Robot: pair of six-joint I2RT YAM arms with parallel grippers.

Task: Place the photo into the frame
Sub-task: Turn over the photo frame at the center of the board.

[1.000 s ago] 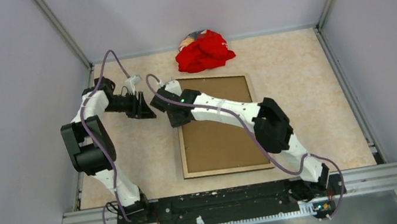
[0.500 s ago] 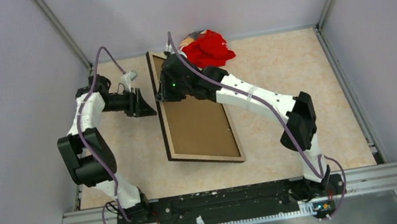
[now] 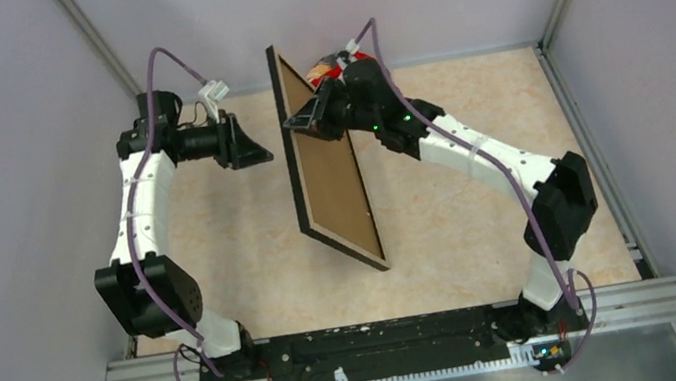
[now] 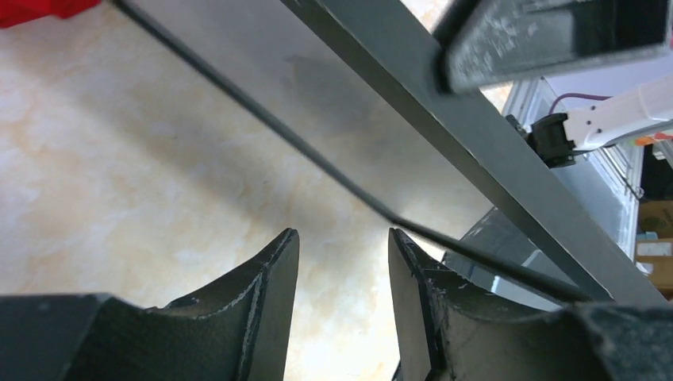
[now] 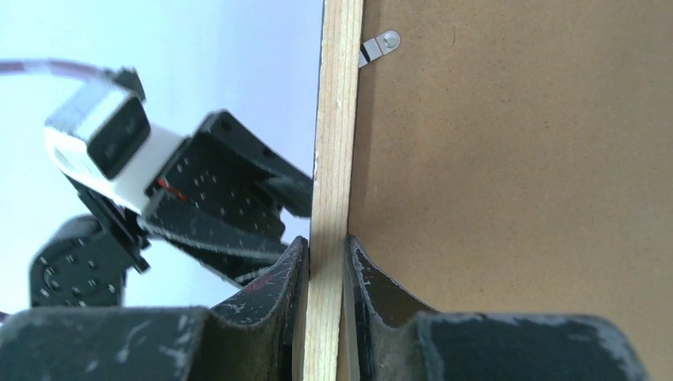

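My right gripper [image 3: 305,119] is shut on the top rail of the frame [image 3: 291,147] and holds it tilted up on edge, almost upright. In the right wrist view the fingers clamp the pale wood rail [image 5: 337,119] at my right gripper [image 5: 325,242], with the brown hardboard backing [image 5: 508,159] and a metal turn clip [image 5: 381,44] beside it. The backing faces right in the top view [image 3: 335,186]. My left gripper [image 3: 257,152] is open and empty, just left of the frame's front. In the left wrist view the black frame rail [image 4: 476,135] and glass [image 4: 317,87] slant past my left gripper [image 4: 343,234]. The photo is not in view.
A crumpled red cloth [image 3: 367,57] lies at the back of the table, partly hidden behind my right wrist; a corner of it shows in the left wrist view [image 4: 40,6]. Grey walls with metal posts close the table on three sides.
My right gripper has lifted the frame's far edge from flat on the table to nearly upright and swung it back. My left arm has risen and stretched toward the frame.
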